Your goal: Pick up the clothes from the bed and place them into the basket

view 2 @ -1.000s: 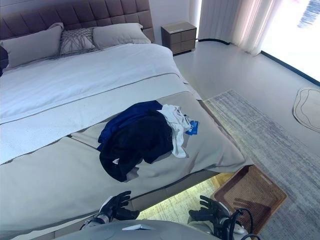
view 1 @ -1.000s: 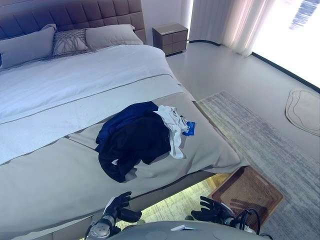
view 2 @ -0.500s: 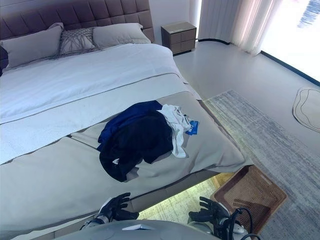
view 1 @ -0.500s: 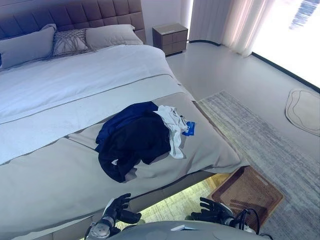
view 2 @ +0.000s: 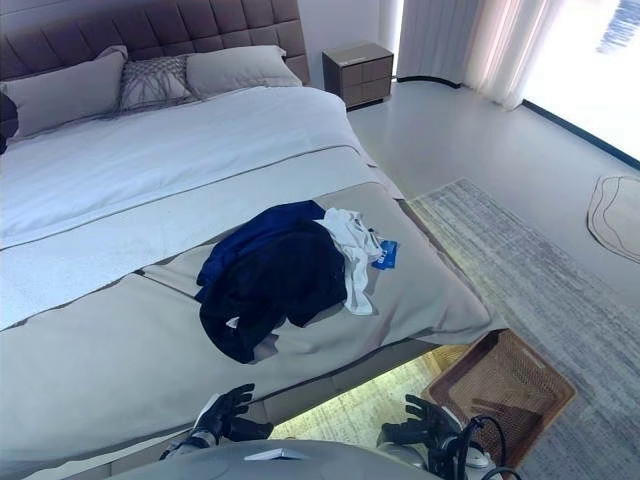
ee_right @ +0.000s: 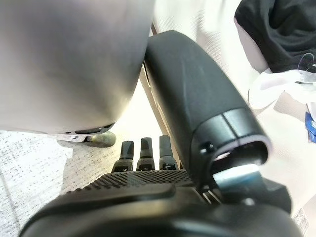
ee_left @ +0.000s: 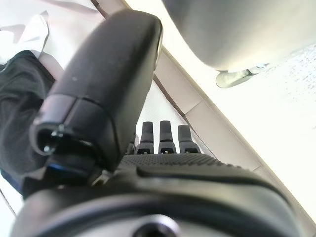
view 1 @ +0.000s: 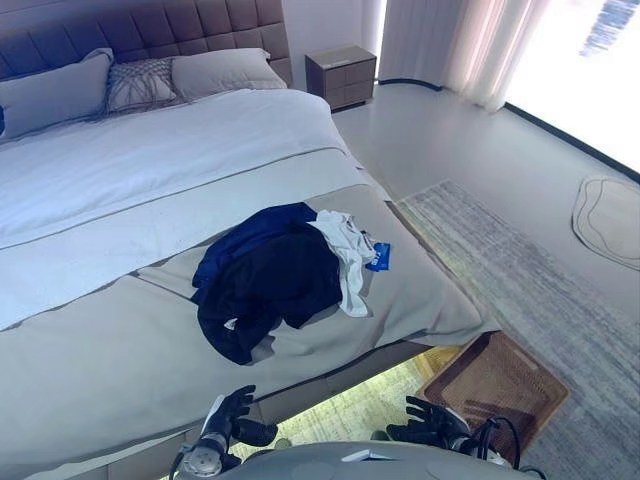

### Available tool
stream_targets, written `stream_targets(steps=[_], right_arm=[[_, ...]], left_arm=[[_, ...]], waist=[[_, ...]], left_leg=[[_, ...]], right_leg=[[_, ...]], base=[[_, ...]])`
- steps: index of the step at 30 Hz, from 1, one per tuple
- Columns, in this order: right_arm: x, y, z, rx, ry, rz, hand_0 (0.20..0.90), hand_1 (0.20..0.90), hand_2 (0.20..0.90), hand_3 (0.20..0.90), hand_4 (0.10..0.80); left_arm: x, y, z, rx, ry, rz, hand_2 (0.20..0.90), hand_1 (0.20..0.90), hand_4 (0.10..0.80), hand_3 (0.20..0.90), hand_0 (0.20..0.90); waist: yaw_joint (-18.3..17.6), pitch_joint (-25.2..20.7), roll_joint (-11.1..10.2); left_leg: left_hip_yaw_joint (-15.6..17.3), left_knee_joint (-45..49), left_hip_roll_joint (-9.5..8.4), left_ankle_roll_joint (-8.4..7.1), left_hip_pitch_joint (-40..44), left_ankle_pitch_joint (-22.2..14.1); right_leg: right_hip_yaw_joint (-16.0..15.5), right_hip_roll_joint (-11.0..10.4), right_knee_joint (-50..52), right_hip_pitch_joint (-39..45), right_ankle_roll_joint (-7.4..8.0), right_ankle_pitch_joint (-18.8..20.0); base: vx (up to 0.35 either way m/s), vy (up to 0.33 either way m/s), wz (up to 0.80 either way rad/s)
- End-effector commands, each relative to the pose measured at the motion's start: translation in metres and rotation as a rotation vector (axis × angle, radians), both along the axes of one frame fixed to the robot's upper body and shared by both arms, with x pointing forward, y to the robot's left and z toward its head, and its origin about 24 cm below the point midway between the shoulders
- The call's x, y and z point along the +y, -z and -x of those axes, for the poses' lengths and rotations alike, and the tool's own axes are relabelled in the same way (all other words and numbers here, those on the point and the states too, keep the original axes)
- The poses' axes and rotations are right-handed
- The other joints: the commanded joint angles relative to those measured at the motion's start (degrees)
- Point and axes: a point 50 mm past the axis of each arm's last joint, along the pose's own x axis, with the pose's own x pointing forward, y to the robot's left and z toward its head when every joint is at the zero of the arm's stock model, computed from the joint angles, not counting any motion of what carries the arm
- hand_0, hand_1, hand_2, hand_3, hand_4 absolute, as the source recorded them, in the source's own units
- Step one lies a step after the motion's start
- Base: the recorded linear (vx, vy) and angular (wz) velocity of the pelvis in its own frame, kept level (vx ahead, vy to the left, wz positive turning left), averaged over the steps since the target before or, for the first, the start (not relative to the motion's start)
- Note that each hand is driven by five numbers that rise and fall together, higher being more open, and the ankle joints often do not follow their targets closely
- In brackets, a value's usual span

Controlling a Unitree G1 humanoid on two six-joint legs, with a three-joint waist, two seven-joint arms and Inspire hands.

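Note:
A heap of clothes lies on the foot half of the bed (view 1: 120,330): a dark navy garment (view 1: 265,285), a blue one (view 1: 250,232) under it, and a white one (view 1: 345,250) with a blue tag on its right. A brown woven basket (view 1: 495,385) stands on the floor at the bed's near right corner. My left hand (view 1: 232,415) is open and empty low in front of the bed's edge. My right hand (view 1: 428,422) is open and empty near the basket. The clothes also show in the left wrist view (ee_left: 19,94) and the right wrist view (ee_right: 276,29).
Pillows (view 1: 140,80) lie at the quilted headboard. A nightstand (view 1: 340,75) stands at the bed's far right. A grey rug (view 1: 530,290) covers the floor to the right, with a small round mat (view 1: 605,215) beyond it and curtains (view 1: 450,45) at the back.
Both hands have dropped slightly lower in the eye views. The clothes and the basket have not moved.

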Motion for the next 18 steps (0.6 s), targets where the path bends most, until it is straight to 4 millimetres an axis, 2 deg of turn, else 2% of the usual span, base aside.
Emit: stream_targets(steps=[1,9,12,15,16,17,18], right_arm=[[0.016,-0.005,-0.034,-0.104,0.002,-0.053,0.900,0.900,0.900,0.900,0.800],[0.010,-0.008,-0.038,-0.144,0.038,0.026,0.900,0.900,0.900,0.900,0.800],[0.005,-0.016,-0.051,-0.226,-0.018,0.099,0.900,0.900,0.900,0.900,0.800],[0.010,-0.034,-0.082,-0.379,-0.221,0.256,0.900,0.900,0.900,0.900,0.800],[0.015,-0.046,-0.098,-0.456,-0.300,0.332,0.900,0.900,0.900,0.900,0.800],[0.019,-0.052,-0.105,-0.510,-0.371,0.376,0.900,0.900,0.900,0.900,0.800],[0.025,-0.069,-0.124,-0.605,-0.452,0.435,0.900,0.900,0.900,0.900,0.800]], left_arm=[[0.003,-0.019,-0.044,-0.220,-0.053,0.012,0.900,0.900,0.800,0.900,0.900],[-0.001,-0.022,-0.050,-0.266,0.008,-0.027,0.900,0.900,0.800,0.900,0.900],[0.001,-0.027,-0.056,-0.315,-0.033,-0.037,0.900,0.900,0.800,0.900,0.900],[0.006,-0.033,-0.064,-0.357,-0.092,-0.041,0.900,0.900,0.800,0.900,0.900],[0.011,-0.037,-0.069,-0.376,-0.106,-0.045,0.900,0.900,0.800,0.900,0.900],[0.012,-0.039,-0.070,-0.381,-0.113,-0.042,0.900,0.900,0.800,0.900,0.900],[0.014,-0.042,-0.074,-0.392,-0.113,-0.035,0.900,0.900,0.800,0.900,0.900]], waist=[[0.12,2.12,-1.72],[-0.16,2.38,-0.53],[-0.26,2.57,-0.03],[0.38,2.73,-0.08],[0.78,2.89,-0.39],[0.92,2.95,-0.58],[1.39,3.16,-1.19]], left_leg=[[1.90,1.56,-4.52,2.00,1.14,-5.59],[1.79,1.53,-4.61,1.69,0.88,-5.31],[1.32,1.75,-4.85,1.51,0.99,-5.49],[0.46,2.85,-5.21,1.39,0.26,-5.60],[-0.60,4.09,-5.36,1.33,-0.51,-5.81],[-1.00,4.81,-5.41,1.28,-0.93,-6.01],[-1.22,6.54,-5.37,1.09,-1.85,-6.33]], right_leg=[[-0.61,-1.58,4.74,1.96,0.85,-6.33],[-0.95,-1.75,4.96,1.68,0.62,-6.45],[-0.71,-1.76,4.85,1.90,0.52,-6.55],[-0.34,-1.69,4.30,2.00,0.19,-6.23],[0.24,-1.64,4.22,1.80,-0.01,-6.07],[0.43,-1.66,4.24,1.69,-0.09,-6.03],[0.52,-1.87,4.31,1.43,-0.34,-5.82]], base=[[-0.033,-0.038,0.01],[-0.019,-0.030,0.01],[0.000,0.000,0.00],[0.000,0.000,0.00],[-0.005,-0.003,0.04],[-0.017,0.015,0.08],[-0.009,0.053,0.15]])
